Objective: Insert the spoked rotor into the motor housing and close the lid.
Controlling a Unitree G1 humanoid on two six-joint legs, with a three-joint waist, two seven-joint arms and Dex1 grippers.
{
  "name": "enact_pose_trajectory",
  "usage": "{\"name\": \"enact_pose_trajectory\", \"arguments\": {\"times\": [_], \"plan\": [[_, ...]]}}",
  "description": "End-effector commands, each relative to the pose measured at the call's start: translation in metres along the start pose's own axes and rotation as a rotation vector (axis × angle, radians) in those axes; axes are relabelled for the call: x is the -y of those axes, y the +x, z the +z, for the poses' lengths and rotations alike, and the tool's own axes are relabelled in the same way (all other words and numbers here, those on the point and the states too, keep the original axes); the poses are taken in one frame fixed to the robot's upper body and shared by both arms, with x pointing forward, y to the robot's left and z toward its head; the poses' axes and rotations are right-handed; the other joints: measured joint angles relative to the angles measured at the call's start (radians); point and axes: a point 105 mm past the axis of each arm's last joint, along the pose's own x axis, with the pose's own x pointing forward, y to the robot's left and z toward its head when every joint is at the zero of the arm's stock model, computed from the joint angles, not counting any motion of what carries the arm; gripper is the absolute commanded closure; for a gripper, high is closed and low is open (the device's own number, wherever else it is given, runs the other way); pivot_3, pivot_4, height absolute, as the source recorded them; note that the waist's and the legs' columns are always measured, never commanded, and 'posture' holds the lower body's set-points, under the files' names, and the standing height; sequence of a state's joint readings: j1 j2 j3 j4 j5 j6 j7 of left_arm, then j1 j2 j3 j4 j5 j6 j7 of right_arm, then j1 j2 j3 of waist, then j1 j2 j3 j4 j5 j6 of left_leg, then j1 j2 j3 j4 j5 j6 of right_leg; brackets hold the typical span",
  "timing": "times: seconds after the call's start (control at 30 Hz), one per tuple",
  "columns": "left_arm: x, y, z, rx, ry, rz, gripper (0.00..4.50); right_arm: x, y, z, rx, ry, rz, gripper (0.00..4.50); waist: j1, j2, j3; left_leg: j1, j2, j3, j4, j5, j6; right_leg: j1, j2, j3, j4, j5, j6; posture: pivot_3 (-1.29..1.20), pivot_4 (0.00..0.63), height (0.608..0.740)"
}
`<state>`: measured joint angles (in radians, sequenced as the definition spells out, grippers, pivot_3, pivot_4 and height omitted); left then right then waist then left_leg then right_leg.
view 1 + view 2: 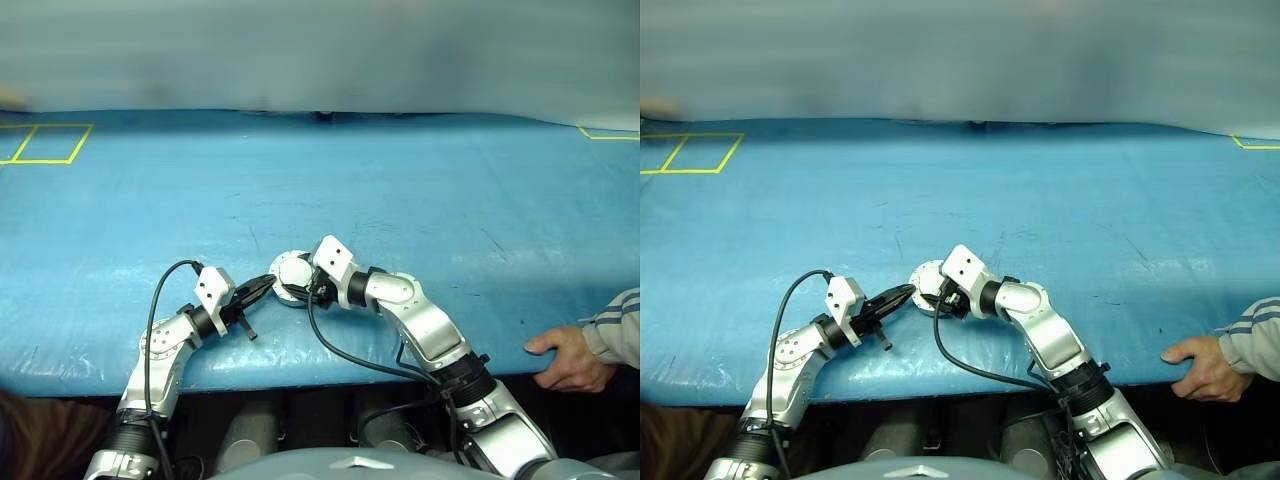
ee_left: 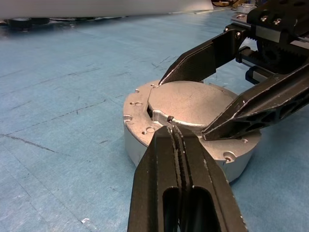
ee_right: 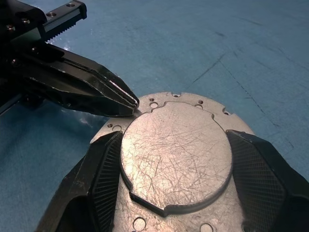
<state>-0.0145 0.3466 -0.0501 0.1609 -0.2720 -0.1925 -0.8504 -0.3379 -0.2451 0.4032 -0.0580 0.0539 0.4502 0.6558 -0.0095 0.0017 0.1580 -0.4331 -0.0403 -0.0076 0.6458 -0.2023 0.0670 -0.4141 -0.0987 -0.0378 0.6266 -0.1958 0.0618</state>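
Landmark: the motor housing (image 2: 145, 140), a round silver drum standing on the blue table cover (image 1: 420, 190), close to the cover's near edge.
Lid: the lid (image 3: 176, 157) lies flat on top of the housing, plain scratched grey face up, seated in the notched recess of the housing's top rim.
Rotor: cannot be seen with the lid down over the housing.
Left gripper: the left gripper (image 2: 173, 133) reaches the housing from its left side; its two black fingers are pressed tight together with nothing between them, and the joined tips rest at the lid's edge, by a small notch there.
Right gripper: the right gripper (image 3: 176, 169) comes at the housing from its right side; its fingers stand wide apart, one on each side of the lid, lying against the housing's top rim.
Person: a hand (image 1: 568, 358) in a striped sleeve rests on the cover's near edge, well to the right of the housing.
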Motion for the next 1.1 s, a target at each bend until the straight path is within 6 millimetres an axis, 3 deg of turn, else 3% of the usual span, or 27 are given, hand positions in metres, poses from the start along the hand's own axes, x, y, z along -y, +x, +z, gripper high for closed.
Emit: {"name": "enact_pose_trajectory", "arguments": {"times": [0.03,0.13,0.33,0.47,0.6,0.77,0.9,1.1], "plan": [[0.002,0.001,-0.007,-0.032,0.005,-0.006,4.50,-0.004,-0.002,-0.016,-0.052,0.048,0.014,0.77,0.000,0.000,0.000,0.000,0.000,0.000,0.000,0.000,0.000,0.000,0.000,0.000,0.000,0.000,0.000,0.00,0.150,0.740],[0.003,0.001,-0.009,-0.036,0.006,-0.012,4.50,-0.003,-0.005,-0.007,-0.004,0.038,0.003,0.04,0.001,0.000,0.000,0.000,0.000,0.000,0.000,0.000,0.000,0.000,0.000,0.000,0.000,0.000,0.000,0.00,0.150,0.740],[0.005,0.000,-0.012,-0.045,0.006,-0.019,4.50,0.003,-0.016,0.022,0.168,0.149,-0.028,0.04,0.003,0.000,0.000,-0.001,0.000,0.000,0.000,0.000,0.000,0.000,-0.001,0.000,0.000,0.000,0.000,0.00,0.150,0.740],[0.005,0.000,-0.013,-0.046,0.007,-0.021,4.50,0.016,-0.029,0.032,0.259,0.293,-0.096,0.04,0.004,0.001,0.000,-0.002,0.000,-0.001,0.000,0.000,0.000,-0.001,-0.001,0.000,-0.001,0.000,0.000,0.00,0.150,0.740],[0.006,0.000,-0.014,-0.048,0.006,-0.024,4.50,0.030,-0.041,0.015,0.228,0.469,-0.172,0.04,0.008,0.001,0.000,-0.003,0.000,-0.002,-0.001,0.000,0.000,-0.001,-0.001,0.001,-0.002,0.000,0.000,0.00,0.150,0.740],[0.008,0.001,-0.015,-0.045,0.006,-0.026,4.50,0.027,-0.053,0.001,0.252,0.735,-0.160,0.04,0.011,0.001,0.001,-0.004,0.000,-0.002,-0.002,0.000,0.000,-0.003,-0.001,0.001,-0.002,-0.001,-0.001,0.00,0.150,0.740],[0.008,0.001,-0.015,-0.043,0.007,-0.025,4.50,0.015,-0.054,-0.015,0.229,0.911,-0.119,0.04,0.011,0.002,0.001,-0.004,0.000,-0.002,-0.003,0.000,0.000,-0.003,-0.001,0.001,-0.002,-0.001,-0.001,0.00,0.150,0.740],[0.008,0.000,-0.016,-0.044,0.008,-0.025,4.50,-0.002,-0.046,-0.022,0.209,1.054,-0.042,0.04,0.010,0.002,0.001,-0.005,0.000,-0.002,-0.003,0.000,0.000,-0.003,-0.002,0.001,-0.002,-0.002,0.000,0.00,0.150,0.740]]}}
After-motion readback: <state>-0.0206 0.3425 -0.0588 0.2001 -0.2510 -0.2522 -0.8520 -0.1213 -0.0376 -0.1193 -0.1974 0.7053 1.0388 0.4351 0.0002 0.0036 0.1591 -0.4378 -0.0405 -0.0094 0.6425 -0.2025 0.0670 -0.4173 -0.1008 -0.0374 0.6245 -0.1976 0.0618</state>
